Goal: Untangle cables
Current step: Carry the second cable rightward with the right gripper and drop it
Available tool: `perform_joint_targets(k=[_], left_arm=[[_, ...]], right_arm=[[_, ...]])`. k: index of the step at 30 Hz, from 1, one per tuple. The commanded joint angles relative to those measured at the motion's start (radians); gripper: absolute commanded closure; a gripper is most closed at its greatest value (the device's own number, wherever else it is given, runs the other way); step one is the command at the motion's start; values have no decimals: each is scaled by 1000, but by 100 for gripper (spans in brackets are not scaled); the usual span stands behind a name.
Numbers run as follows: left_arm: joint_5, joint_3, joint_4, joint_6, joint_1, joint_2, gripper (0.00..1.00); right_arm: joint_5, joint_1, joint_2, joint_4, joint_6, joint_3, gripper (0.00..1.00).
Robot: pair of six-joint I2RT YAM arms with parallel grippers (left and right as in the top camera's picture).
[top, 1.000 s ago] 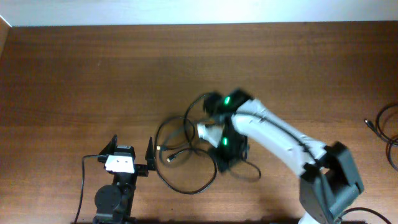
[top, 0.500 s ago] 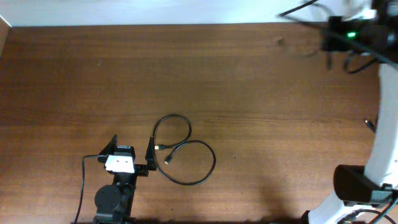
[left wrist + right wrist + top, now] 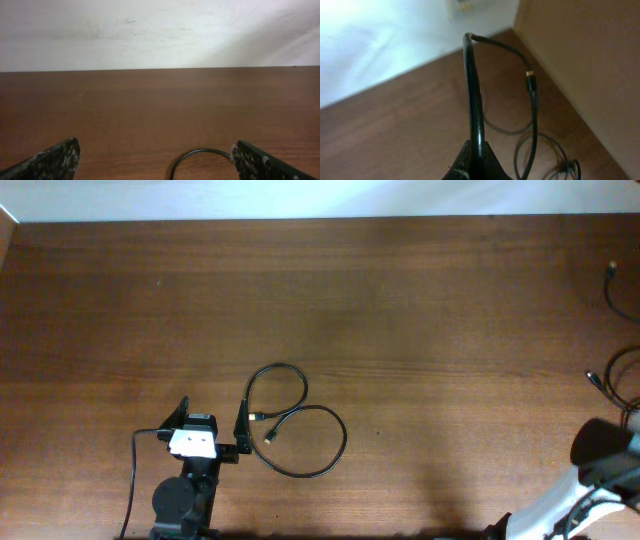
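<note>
Right wrist view: the right claw is pressed together on a thin black cable. The cable stands up out of the fingertips, bends over at the top and slopes down toward a small gold-tipped plug. From here it may end at that plug or merely pass it. Further out and lower, more thin black cords curl loosely on the brown table, close to a tan surface on the right; their ends at the bottom edge are too blurred to sort out. Overhead shows none of this grip. Only part of the right arm enters at the lower right corner, its claw out of frame, with bits of cord cut off by the right edge. What overhead adds is the left claw, spread wide and empty at the lower left of the table. Just beside its right finger lies a single looped cable, two rounded loops crossing each other, with both small plug ends inside the loops. Left wrist view catches only the top arc of that loop between two wide-set fingertips, the rest cut off below.
</note>
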Motion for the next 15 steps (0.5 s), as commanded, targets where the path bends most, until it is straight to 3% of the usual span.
perform_joint_targets(k=[1,7,8,10,11,14,15], left_arm=[[4,-2,-5,15,6,-5,1],[4,-2,-5,15,6,-5,1],[4,-2,-5,15,6,-5,1],[4,-2,-5,15,6,-5,1],[4,-2,-5,15,6,-5,1],[4,-2,-5,15,6,-5,2],[4,-2,-5,15,6,-5,1]], right_arm=[[35,-41,132,6,5,6,96],[35,-106,351,0,5,6,93],[35,-113,370,-2,5,6,88],[34,-130,397,-6,6,6,51],[16,-132,397,-5,5,6,25],[-121,-130,396,-18,5,6,1],[-164,-130,396,-26,4,6,0]])
